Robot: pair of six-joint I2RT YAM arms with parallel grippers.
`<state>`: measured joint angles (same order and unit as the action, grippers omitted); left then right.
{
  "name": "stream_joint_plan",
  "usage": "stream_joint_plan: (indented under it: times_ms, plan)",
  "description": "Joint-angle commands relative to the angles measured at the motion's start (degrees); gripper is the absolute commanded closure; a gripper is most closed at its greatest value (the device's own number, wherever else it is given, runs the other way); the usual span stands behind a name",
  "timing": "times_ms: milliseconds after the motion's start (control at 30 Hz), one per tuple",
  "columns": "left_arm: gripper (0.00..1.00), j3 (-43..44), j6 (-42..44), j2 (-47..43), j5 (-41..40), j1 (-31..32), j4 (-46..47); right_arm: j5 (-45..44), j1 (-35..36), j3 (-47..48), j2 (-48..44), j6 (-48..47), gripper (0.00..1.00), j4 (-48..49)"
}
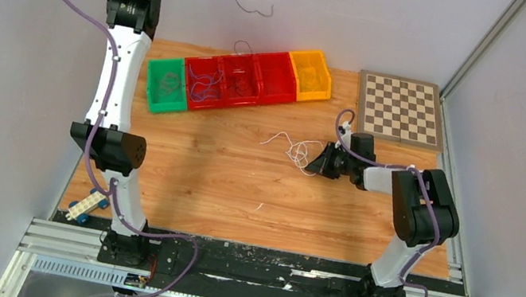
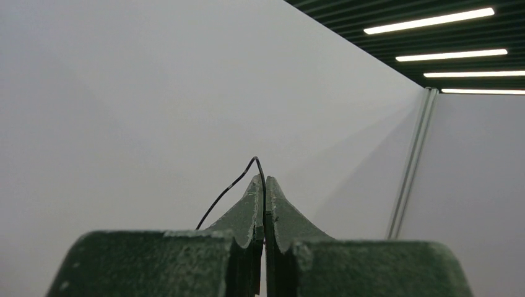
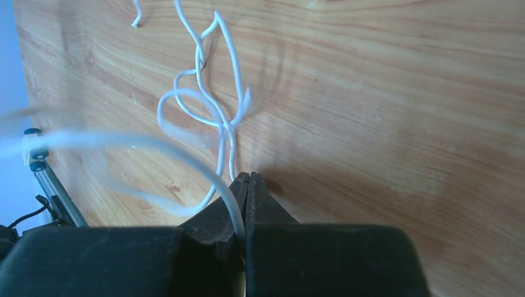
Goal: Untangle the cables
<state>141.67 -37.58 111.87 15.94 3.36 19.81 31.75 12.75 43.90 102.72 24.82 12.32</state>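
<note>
A tangle of thin white cables (image 1: 293, 150) lies on the wooden table (image 1: 222, 182) near its middle. My right gripper (image 1: 320, 160) sits low at the tangle's right side. In the right wrist view it (image 3: 249, 179) is shut on one white cable (image 3: 230, 201), and knotted loops (image 3: 210, 108) lie just beyond the tips. My left arm is raised high at the back left. In the left wrist view the left gripper (image 2: 265, 184) is shut on a thin black cable (image 2: 230, 185). That black cable (image 1: 245, 7) dangles in front of the back wall.
A row of bins stands at the back: green (image 1: 167, 84), three red (image 1: 243, 79) and orange (image 1: 311, 74), some holding coiled cables. A chessboard (image 1: 399, 108) lies at the back right. A blue and white toy car (image 1: 89, 206) sits by the left arm's base.
</note>
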Motion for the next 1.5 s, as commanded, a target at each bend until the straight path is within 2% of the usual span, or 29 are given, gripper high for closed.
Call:
stream_joint_plan:
  times_ms: [0,267,367,600,700,967,1167,1333,1467]
  plan:
    - [1.00,-2.98,-3.21,-2.27,2.73,0.47,2.62,-3.04,-2.11,-0.61,0.22,-3.21,1.00,-8.89]
    - [1.00,-10.83,-5.52,-0.44,13.09,2.24,8.81,3.72,-2.27,7.48,-1.30,-9.23,1.00,-8.97]
    - [1.00,-15.24,-4.28,-0.56,17.26,2.18,11.40,5.03,-2.28,10.21,-1.51,-10.62,1.00,-9.17]
    - [1.00,-27.01,0.91,-0.02,25.04,2.10,10.31,7.42,-2.13,13.98,-0.80,-12.01,1.00,-9.15]
    - [1.00,-28.89,2.03,2.44,27.49,1.97,10.71,8.33,-2.04,15.30,-0.76,-12.86,1.00,-9.30]
    - [1.00,-24.64,-0.13,13.42,31.74,0.81,11.02,9.03,-2.10,18.05,-0.51,-15.27,1.00,-12.07]
    - [1.00,-20.80,5.23,19.83,28.36,-0.08,7.02,9.31,-2.12,19.65,-0.10,-16.09,1.00,-14.53]
    - [1.00,-16.05,10.50,24.63,20.99,-0.66,5.08,9.30,-2.17,20.83,0.96,-16.36,1.00,-15.59]
    - [1.00,-11.68,13.83,26.62,19.75,-1.20,3.56,9.19,-2.12,21.60,1.55,-16.78,1.00,-16.13]
